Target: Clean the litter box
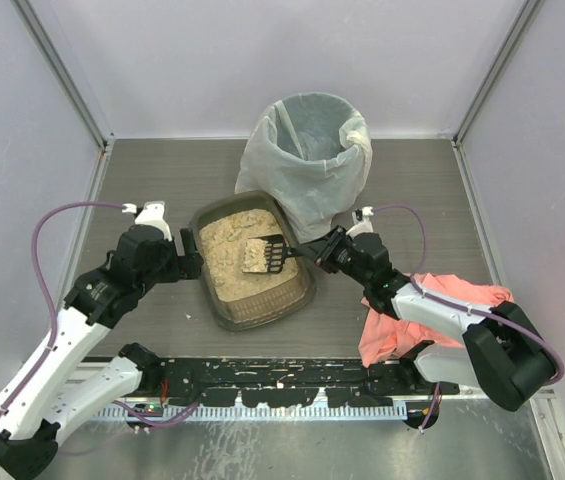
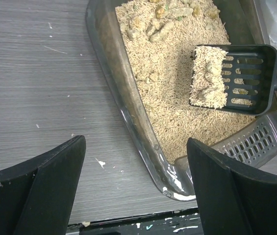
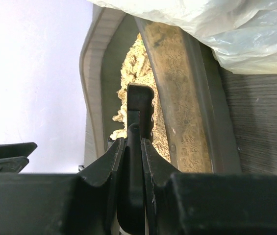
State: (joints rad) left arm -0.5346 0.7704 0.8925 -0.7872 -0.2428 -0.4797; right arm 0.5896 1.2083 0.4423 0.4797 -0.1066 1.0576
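The litter box (image 1: 224, 312) is a dark shallow tray of tan granules at the table's middle. It also shows in the left wrist view (image 2: 123, 100) and the right wrist view (image 3: 197, 98). My right gripper (image 1: 324, 250) (image 3: 133, 147) is shut on the handle of a black slotted scoop (image 1: 272, 255) (image 2: 251, 73) (image 3: 140, 103). The scoop is held just above the litter with a clump of granules (image 2: 208, 76) on it. My left gripper (image 1: 190, 265) (image 2: 136, 183) is open, its jaws well above the table by the box's left side. Several lumps (image 2: 163, 22) lie at the box's far end.
A tall round bin lined with a white bag (image 1: 307, 150) (image 3: 216, 24) stands just behind the box, touching its far right side. A pink cloth (image 1: 432, 300) lies under my right arm. A black rail (image 1: 282, 385) runs along the near edge. White flecks dot the table.
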